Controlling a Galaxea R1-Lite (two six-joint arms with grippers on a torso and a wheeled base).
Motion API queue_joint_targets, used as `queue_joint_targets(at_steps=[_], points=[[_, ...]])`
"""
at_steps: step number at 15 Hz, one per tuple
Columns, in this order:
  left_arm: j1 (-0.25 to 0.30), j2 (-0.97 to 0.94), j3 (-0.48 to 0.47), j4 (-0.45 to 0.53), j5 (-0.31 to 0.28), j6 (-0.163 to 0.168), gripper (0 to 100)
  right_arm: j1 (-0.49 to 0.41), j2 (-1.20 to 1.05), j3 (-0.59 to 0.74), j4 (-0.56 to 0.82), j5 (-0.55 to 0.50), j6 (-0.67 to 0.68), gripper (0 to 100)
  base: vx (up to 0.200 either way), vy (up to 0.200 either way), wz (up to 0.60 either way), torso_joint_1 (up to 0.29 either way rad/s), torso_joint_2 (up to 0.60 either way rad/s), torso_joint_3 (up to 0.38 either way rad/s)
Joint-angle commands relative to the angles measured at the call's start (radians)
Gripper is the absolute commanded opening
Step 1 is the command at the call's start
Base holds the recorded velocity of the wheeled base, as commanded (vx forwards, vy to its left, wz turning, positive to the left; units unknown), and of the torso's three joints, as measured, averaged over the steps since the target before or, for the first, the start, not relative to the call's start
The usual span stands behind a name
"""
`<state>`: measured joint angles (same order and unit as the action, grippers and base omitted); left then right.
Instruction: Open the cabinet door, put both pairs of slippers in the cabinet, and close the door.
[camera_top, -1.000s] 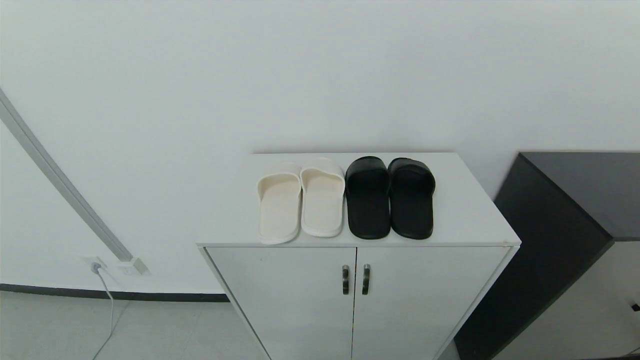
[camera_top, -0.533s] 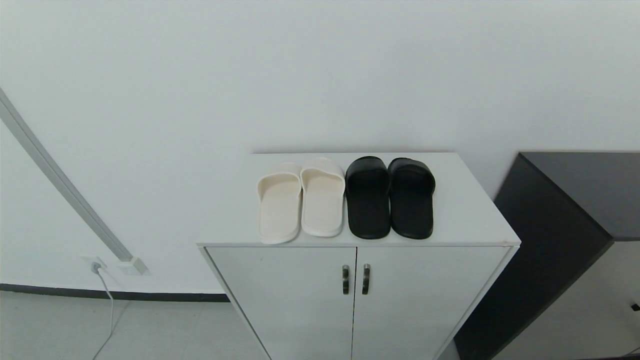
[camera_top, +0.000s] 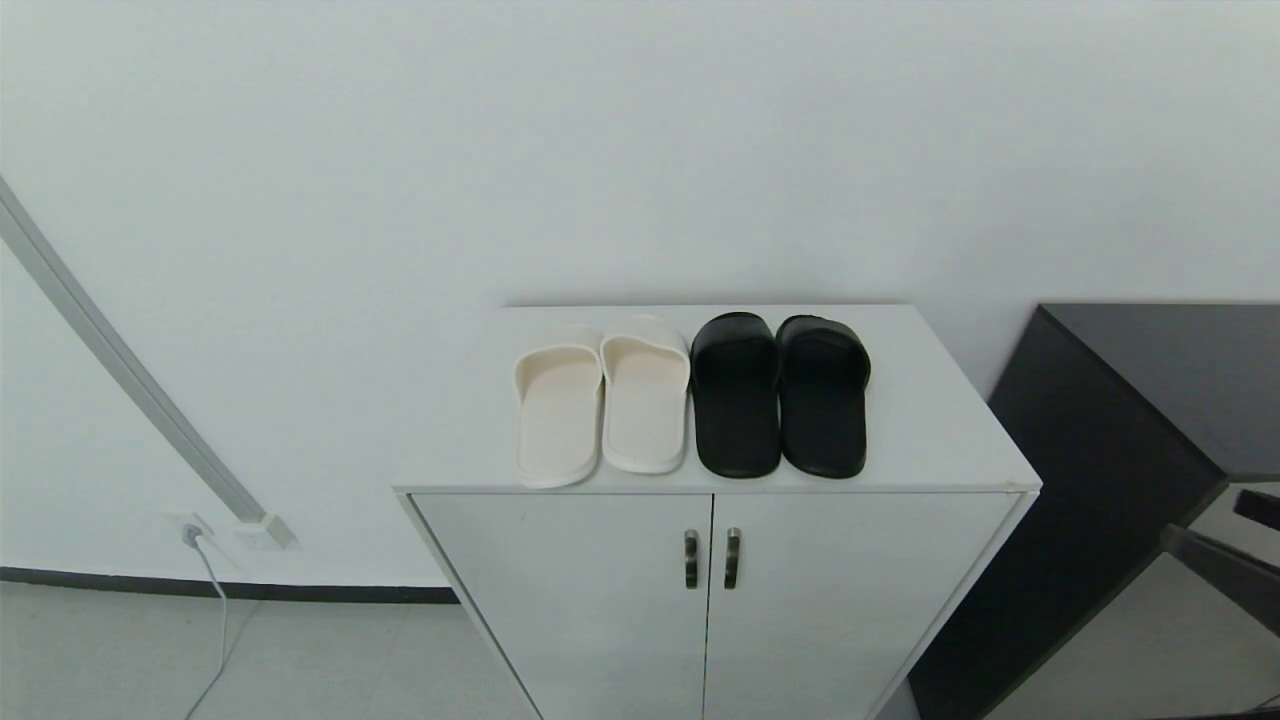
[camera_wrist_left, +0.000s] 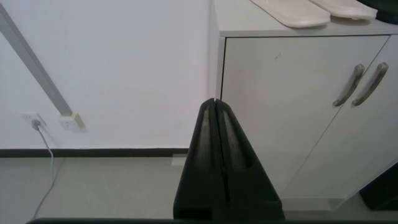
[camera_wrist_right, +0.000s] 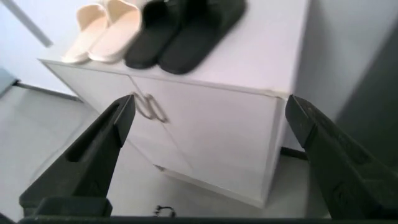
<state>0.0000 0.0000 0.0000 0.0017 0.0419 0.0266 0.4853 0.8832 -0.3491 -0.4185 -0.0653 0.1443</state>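
Cabinet under inspection: a white two-door cabinet (camera_top: 940, 420) standing against a white wall, both doors shut, meeting flush at the centre seam. Two short vertical metal handles (camera_top: 691, 558) sit just beside each other on either side of that seam, near the top of the doors.

On the cabinet top lie two pairs of slippers, toes towards the wall. The pair of cream plastic slide slippers (camera_top: 640, 410) lies at 9 o'clock of the pair of black plastic slide slippers (camera_top: 738, 410). The two pairs are touching or all but touching, and the four form one row. The heel of the outermost cream slipper reaches the front edge of the top.

The left gripper (camera_wrist_left: 215, 109) has its two dark fingers pressed together, holding nothing. It hangs low, well apart from the cabinet, facing the cabinet's left front corner.

The right gripper (camera_wrist_right: 209, 102) has its fingers spread wide, holding nothing. In the head view its fingers (camera_top: 1215, 560) sit at 4 o'clock of the cabinet, apart from it.

A dark grey cabinet (camera_top: 1120, 440) stands at 3 o'clock of the white one. A white wall socket with a grey cable (camera_top: 190, 535) sits at 8 o'clock, at the foot of a slanted grey conduit (camera_top: 120, 365)
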Motion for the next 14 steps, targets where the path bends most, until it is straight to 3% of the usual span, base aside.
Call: queue_joint_targets(at_steps=[1, 4, 9, 14], points=[[0.0, 0.0, 0.0, 0.0, 0.001, 0.003, 0, 0.176, 0.214, -0.097, -0.059, -0.113, 0.049, 100, 0.0, 0.0, 0.0, 0.0, 0.0, 0.0], [0.0, 0.0, 0.0, 0.0, -0.002, 0.024, 0, 0.203, 0.335, -0.191, -0.06, -0.18, 0.051, 100, 0.0, 0.0, 0.0, 0.0, 0.0, 0.0], [0.0, 0.0, 0.0, 0.001, -0.008, 0.009, 0, 0.335, 0.556, -0.369, -0.065, -0.392, 0.054, 100, 0.0, 0.0, 0.0, 0.0, 0.0, 0.0], [0.0, 0.0, 0.0, 0.001, -0.008, 0.004, 0, 0.338, 0.706, -0.511, -0.066, -0.507, 0.055, 100, 0.0, 0.0, 0.0, 0.0, 0.0, 0.0]])
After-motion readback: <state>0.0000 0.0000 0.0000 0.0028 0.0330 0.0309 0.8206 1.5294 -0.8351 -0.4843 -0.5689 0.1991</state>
